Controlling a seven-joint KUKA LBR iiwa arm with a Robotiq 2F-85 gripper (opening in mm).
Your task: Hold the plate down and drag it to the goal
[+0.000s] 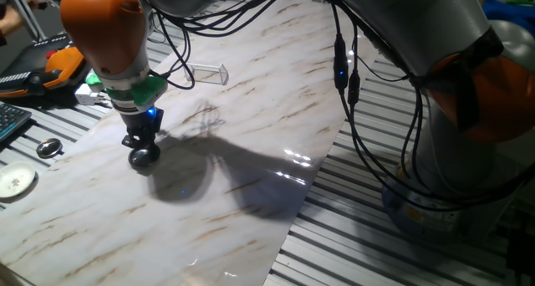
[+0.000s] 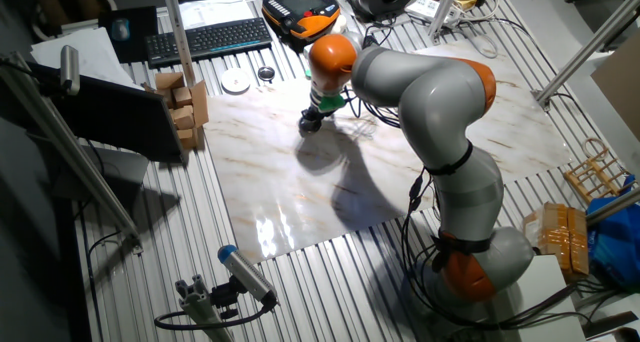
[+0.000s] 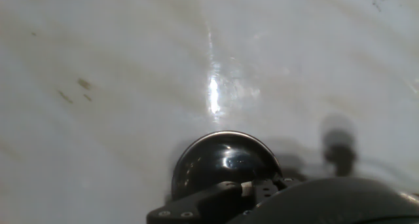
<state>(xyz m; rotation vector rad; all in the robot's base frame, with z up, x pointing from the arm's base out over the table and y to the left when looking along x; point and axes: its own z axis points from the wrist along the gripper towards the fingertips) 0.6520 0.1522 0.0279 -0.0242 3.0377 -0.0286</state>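
Note:
The plate (image 1: 145,160) is a small round shiny metal dish lying on the marble board, directly under my gripper (image 1: 142,148). In the hand view the plate (image 3: 219,155) shows dark and reflective just ahead of the gripper (image 3: 226,188), whose black fingers look pressed together with the tip resting on the dish. The goal (image 1: 207,71), a clear plastic bracket with low walls, stands on the board farther back and to the right of the plate, well apart from it. In the other fixed view the gripper (image 2: 312,121) is near the board's far left part and the plate shows dark at its tip.
A small dark-centred metal disc (image 1: 48,148) and a flat white disc (image 1: 15,181) lie off the board at the left. A keyboard (image 2: 205,37), a teach pendant (image 2: 300,7) and wooden blocks (image 2: 183,102) sit beyond. Cables (image 1: 347,77) hang from the arm over the board's right side.

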